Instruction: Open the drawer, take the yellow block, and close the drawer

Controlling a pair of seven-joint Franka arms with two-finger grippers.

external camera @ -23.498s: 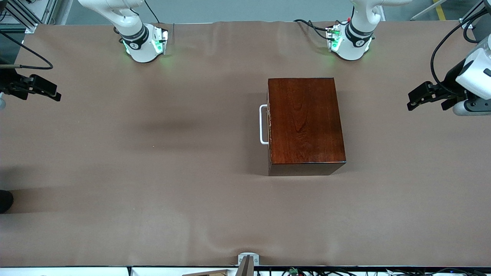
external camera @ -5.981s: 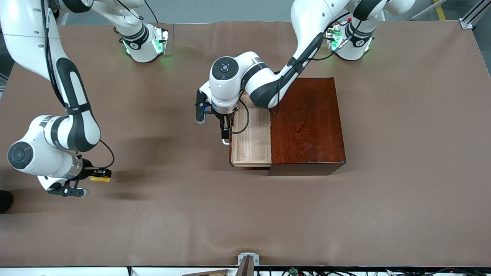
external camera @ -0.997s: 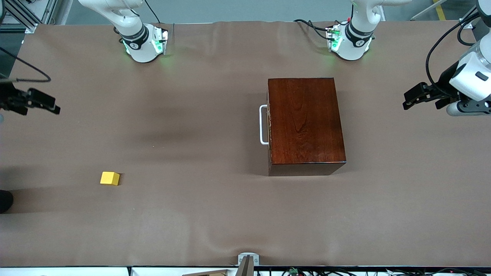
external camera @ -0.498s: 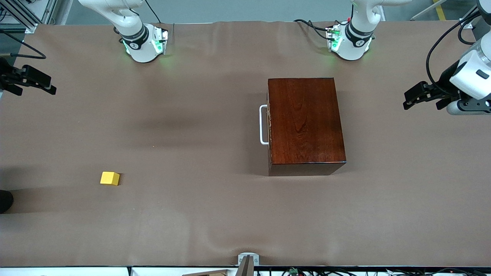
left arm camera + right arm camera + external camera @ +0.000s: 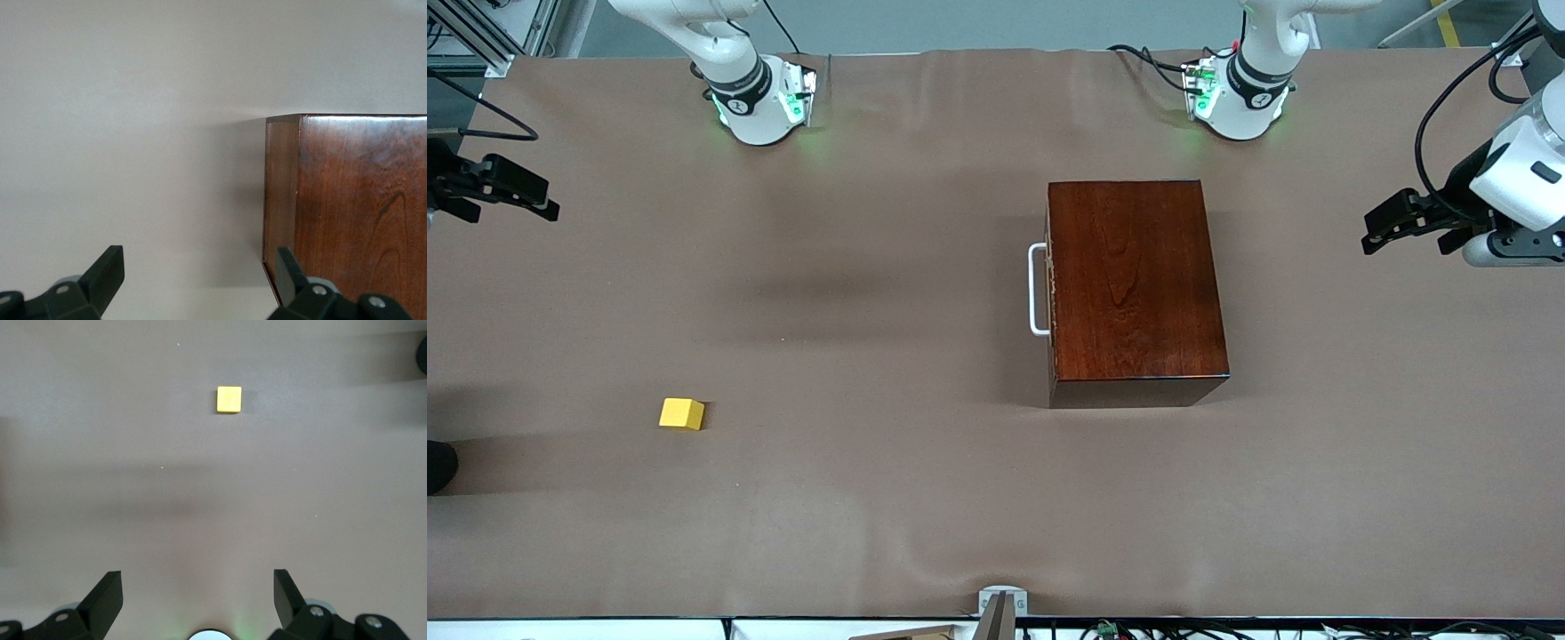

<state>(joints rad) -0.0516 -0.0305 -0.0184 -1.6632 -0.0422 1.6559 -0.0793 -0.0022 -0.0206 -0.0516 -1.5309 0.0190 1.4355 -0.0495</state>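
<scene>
The dark reddish-brown wooden box (image 5: 1136, 289) stands on the table with its drawer shut; only the drawer's white bar handle (image 5: 1037, 290) shows, facing the right arm's end. The yellow block (image 5: 681, 413) lies alone on the table toward the right arm's end, nearer the front camera than the box; it also shows in the right wrist view (image 5: 229, 399). My left gripper (image 5: 1383, 229) is open and empty, raised at the left arm's end; its wrist view shows a corner of the box (image 5: 347, 200). My right gripper (image 5: 534, 203) is open and empty, raised at the right arm's end.
The brown table cover (image 5: 889, 498) is otherwise bare. The two arm bases (image 5: 760, 98) (image 5: 1236, 93) stand along the table edge farthest from the front camera. A small metal bracket (image 5: 1000, 604) sits at the nearest table edge.
Over the last second the right gripper rose a little at its end of the table. The left gripper barely moved. Box and block have not moved.
</scene>
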